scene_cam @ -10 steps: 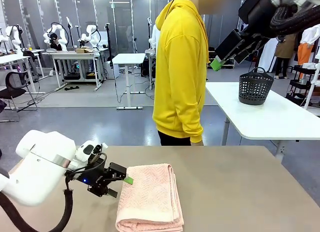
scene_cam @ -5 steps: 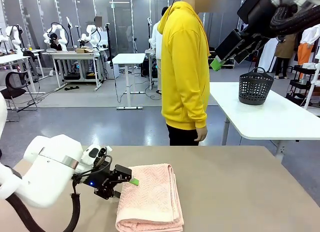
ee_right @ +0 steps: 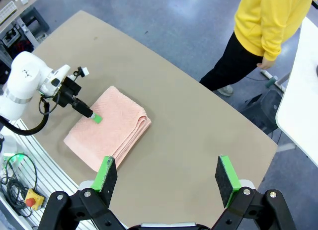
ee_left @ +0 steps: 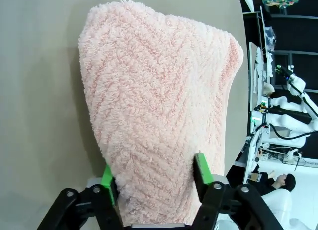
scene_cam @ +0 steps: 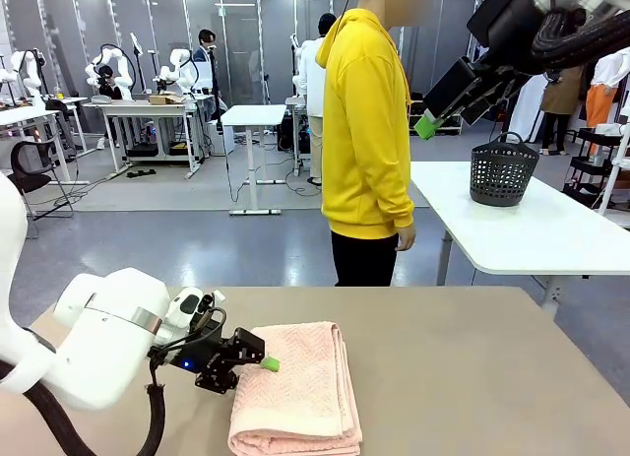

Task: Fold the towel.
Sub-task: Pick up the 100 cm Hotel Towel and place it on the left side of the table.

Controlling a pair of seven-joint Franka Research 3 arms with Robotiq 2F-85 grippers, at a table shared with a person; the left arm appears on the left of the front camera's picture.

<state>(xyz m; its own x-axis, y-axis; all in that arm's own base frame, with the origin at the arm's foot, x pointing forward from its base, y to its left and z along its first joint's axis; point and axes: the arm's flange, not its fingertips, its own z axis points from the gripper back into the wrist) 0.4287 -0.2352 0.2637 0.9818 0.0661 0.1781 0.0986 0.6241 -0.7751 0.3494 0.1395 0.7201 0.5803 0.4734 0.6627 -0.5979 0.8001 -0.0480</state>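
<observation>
The salmon-pink towel (scene_cam: 295,387) lies folded into a thick narrow stack at the table's front left; it also appears from above (ee_right: 107,128). My left gripper (scene_cam: 246,372) reaches in from the left and straddles the stack's left edge, one green pad lying on top of the cloth. In the left wrist view the towel (ee_left: 159,106) fills the gap between both pads of that gripper (ee_left: 155,178), which press against its two faces. My right gripper (scene_cam: 428,126) hangs high over the far right, open with nothing in it (ee_right: 166,178).
A person in a yellow hoodie (scene_cam: 369,131) stands at the far edge of the tan table (scene_cam: 472,377), hands down. A black perforated basket (scene_cam: 502,170) sits on a separate white table behind. The tan table is bare right of the towel.
My left gripper slid right, from beside the towel onto its left edge, and its jaws narrowed around the cloth. The person stepped slightly right. The right arm held still.
</observation>
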